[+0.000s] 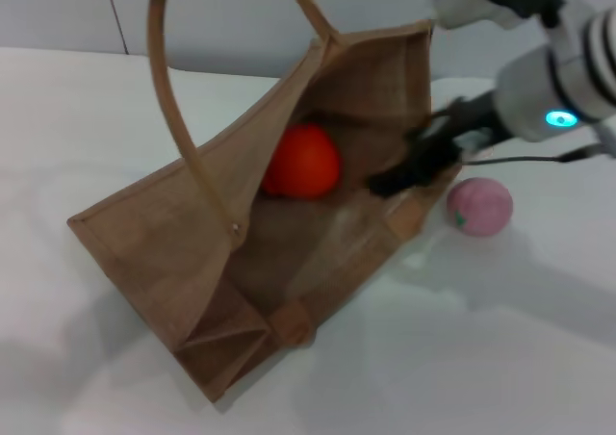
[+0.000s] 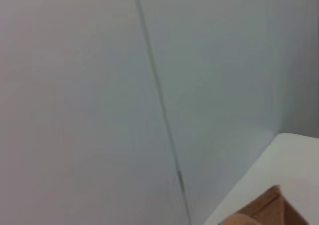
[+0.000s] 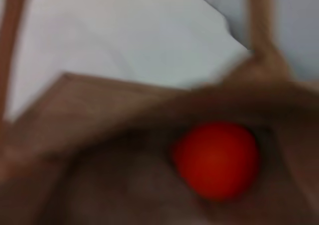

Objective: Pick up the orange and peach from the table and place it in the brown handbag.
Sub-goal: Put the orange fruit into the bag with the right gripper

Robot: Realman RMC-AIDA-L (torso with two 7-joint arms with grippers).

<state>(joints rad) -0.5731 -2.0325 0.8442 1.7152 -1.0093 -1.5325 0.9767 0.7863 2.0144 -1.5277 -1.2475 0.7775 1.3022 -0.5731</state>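
The brown handbag [image 1: 164, 252] lies tilted on the white table with its mouth open. One looped handle [image 1: 168, 117] rises out of the top of the head view. The orange [image 1: 301, 162] rests inside the bag, against its far wall. The right wrist view shows it too [image 3: 215, 159], within the bag's walls [image 3: 99, 150]. The pink peach [image 1: 479, 206] sits on the table just right of the bag. My right gripper [image 1: 397, 161] is at the bag's right rim, fingers spread and empty, apart from the orange. My left gripper is out of view.
The white table [image 1: 500, 358] stretches around the bag, with a pale wall behind it. The left wrist view shows mostly wall plus a corner of the bag [image 2: 271, 205]. A cable [image 1: 539, 159] runs along my right arm above the peach.
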